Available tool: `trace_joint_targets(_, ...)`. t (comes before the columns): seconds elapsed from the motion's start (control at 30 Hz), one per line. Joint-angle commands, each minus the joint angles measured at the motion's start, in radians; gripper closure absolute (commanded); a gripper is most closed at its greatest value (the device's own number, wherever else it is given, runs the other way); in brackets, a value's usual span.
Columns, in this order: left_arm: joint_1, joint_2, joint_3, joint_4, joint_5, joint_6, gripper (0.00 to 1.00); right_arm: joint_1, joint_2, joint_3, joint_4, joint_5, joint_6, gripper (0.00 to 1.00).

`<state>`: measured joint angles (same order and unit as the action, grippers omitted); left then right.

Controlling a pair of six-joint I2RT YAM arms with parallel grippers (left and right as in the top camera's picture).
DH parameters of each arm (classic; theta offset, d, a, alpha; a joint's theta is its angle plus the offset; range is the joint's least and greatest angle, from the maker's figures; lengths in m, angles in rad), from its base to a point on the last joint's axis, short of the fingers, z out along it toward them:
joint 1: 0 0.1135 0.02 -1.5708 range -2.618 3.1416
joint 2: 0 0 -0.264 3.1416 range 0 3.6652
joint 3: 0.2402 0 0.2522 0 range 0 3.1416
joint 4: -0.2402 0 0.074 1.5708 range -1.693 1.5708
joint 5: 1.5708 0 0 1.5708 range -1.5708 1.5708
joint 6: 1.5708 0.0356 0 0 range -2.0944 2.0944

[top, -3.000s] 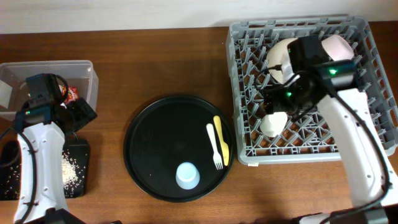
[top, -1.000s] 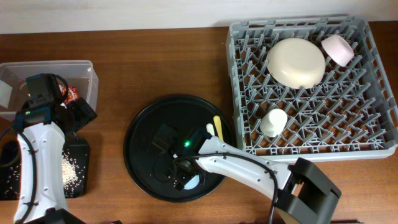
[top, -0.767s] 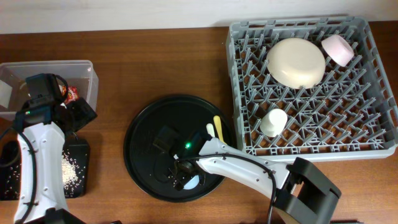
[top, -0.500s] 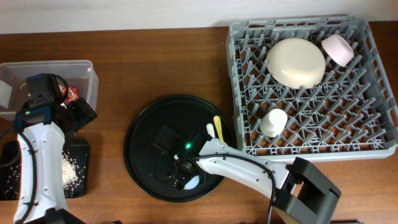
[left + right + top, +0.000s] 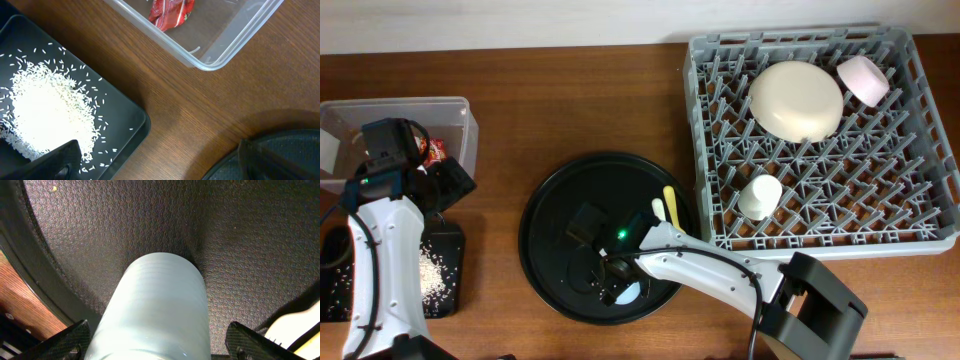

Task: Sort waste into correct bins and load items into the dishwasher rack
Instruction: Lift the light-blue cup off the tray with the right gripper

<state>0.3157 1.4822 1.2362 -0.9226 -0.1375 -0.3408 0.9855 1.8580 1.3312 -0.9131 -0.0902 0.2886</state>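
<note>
We read the right hand as spread: its two fingers stand on either side of the blue cup, with a visible gap on one side. The cup sits on the round black tray, near the tray's front edge. The fork and knife lie side by side on the same tray, partly covered by the right arm.

The left hand is also spread and pinches nothing. It hangs over bare tabletop between the black bin and the round tray. The rice lies heaped in the black bin, with loose grains scattered around the heap. The red wrapper lies inside the clear box, which stands just behind the black bin.

In the rack we find the plate toward the back, the pink bowl just beside it in the far corner, and the white cup nearer the front.
</note>
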Motion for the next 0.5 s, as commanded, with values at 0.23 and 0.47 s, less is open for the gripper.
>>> trace_joint_targets(0.23, 0.002, 0.001, 0.008, 0.002, 0.003, -0.013, 0.01, 0.004, 0.013, -0.012, 0.003, 0.017, 0.009, 0.11)
trace_joint_targets(0.47, 0.002, 0.001, 0.008, 0.002, 0.003, -0.013, 0.01, 0.002, 0.014, -0.038, 0.025, 0.016, 0.009, 0.11)
